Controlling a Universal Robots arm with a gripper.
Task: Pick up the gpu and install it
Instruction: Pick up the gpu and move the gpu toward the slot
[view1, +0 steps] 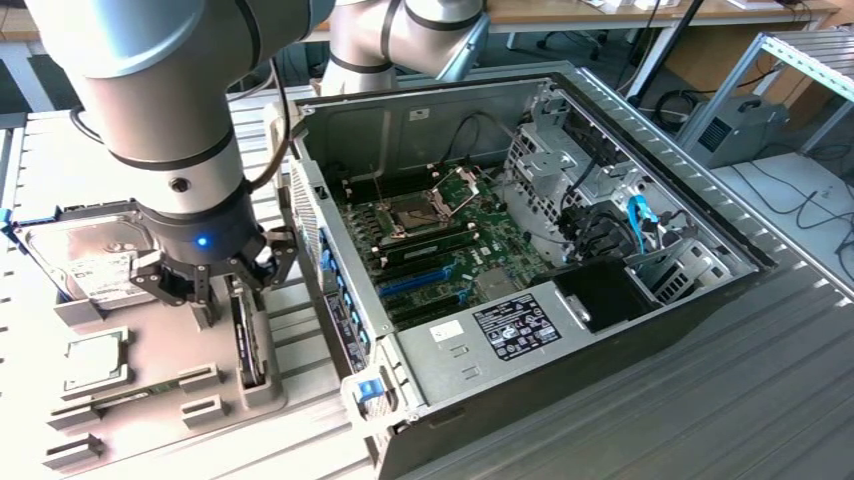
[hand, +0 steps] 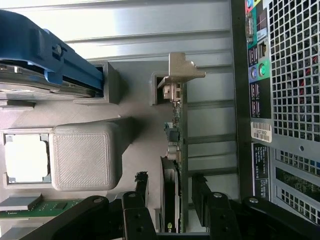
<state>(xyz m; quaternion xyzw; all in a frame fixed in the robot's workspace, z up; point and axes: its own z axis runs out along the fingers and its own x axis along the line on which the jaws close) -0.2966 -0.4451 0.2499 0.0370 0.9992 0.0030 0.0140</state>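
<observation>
Black fingers (hand: 141, 186) of the gripper (hand: 170, 178) stood apart, straddling the gpu (hand: 180, 127) without touching it, a narrow gap on either side. It stood on edge in the grey holder (hand: 130, 85), its near end hidden between the fingers. Beyond its silver bracket (hand: 182, 67) lay ribbed table (hand: 150, 30); the computer case (hand: 290, 100) stood just beside.

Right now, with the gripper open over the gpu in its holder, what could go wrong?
1. The gripper stands open astride the gpu, which stands on edge; the board seems nearer one finger, so closing might tilt it.
2. Its metal bracket sits by a notch of the grey holder; a skewed lift could catch there.
3. The computer case is close beside; a wide swing might strike it.
</observation>
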